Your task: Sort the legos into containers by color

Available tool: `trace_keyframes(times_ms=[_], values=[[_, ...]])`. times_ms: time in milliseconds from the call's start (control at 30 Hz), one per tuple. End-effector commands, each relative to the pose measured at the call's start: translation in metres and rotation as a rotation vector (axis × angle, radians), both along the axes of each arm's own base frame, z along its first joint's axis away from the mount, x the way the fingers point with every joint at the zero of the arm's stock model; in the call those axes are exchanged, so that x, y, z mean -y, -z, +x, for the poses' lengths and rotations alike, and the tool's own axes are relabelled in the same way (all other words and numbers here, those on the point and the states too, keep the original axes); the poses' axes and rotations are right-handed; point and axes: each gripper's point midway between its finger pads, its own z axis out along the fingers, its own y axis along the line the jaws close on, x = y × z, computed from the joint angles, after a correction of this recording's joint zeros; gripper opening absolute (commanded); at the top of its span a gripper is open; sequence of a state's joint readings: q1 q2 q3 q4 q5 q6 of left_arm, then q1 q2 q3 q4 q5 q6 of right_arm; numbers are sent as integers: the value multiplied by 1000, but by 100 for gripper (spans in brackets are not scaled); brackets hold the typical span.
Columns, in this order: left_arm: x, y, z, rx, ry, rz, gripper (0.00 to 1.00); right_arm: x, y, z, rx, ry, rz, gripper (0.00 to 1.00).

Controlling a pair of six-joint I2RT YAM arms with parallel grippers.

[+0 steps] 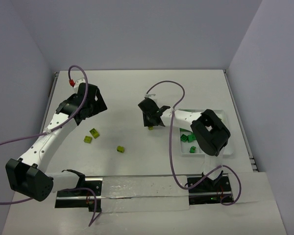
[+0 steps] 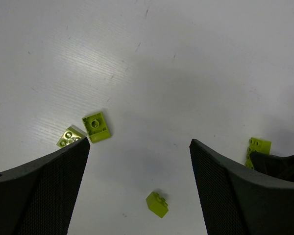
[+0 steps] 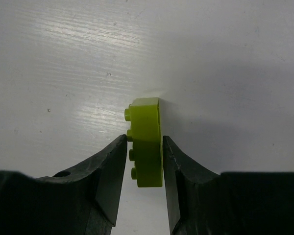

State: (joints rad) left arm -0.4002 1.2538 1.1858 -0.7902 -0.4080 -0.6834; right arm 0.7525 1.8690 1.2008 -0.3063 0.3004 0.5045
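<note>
My right gripper (image 3: 143,142) is closing on a yellow-green lego (image 3: 147,147) that stands on its side on the white table, studs facing left. From above, this gripper (image 1: 151,121) is left of the white tray (image 1: 230,147) and the lego (image 1: 150,128) peeks out below it. My left gripper (image 2: 139,147) is open and empty, held above the table. Below it lie three yellow-green legos: a square one (image 2: 96,127), one partly behind the left finger (image 2: 68,137), and a small one (image 2: 157,204). Dark green legos (image 1: 187,137) lie in the tray.
The right arm's black wrist (image 1: 210,132) covers most of the tray, so its dividers are hard to see. From above, the three loose legos lie at mid-left (image 1: 94,132), (image 1: 88,139), (image 1: 120,149). A purple cable (image 1: 172,147) loops over the table.
</note>
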Motion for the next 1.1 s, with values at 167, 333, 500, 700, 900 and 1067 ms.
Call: trace_keyframes(times_ms=[167,333,500,700,900,1067], values=[[-3,-4,-5,35,0,-22,91,-10,-8,14,30,22,9,35],[-4,-7,-6,42,2,-26,91,-15,-18,16,34,32,36,11],[-7,1,-3,28,6,-45,91,-17,-46,18,78,31,82,0],[-13,8,-2,12,1,-50,91,-13,-79,26,137,37,86,0],[-13,13,-8,-17,20,-99,91,-4,-115,42,175,72,164,0],[-5,20,-19,-33,54,-153,91,34,-143,52,230,152,224,0]])
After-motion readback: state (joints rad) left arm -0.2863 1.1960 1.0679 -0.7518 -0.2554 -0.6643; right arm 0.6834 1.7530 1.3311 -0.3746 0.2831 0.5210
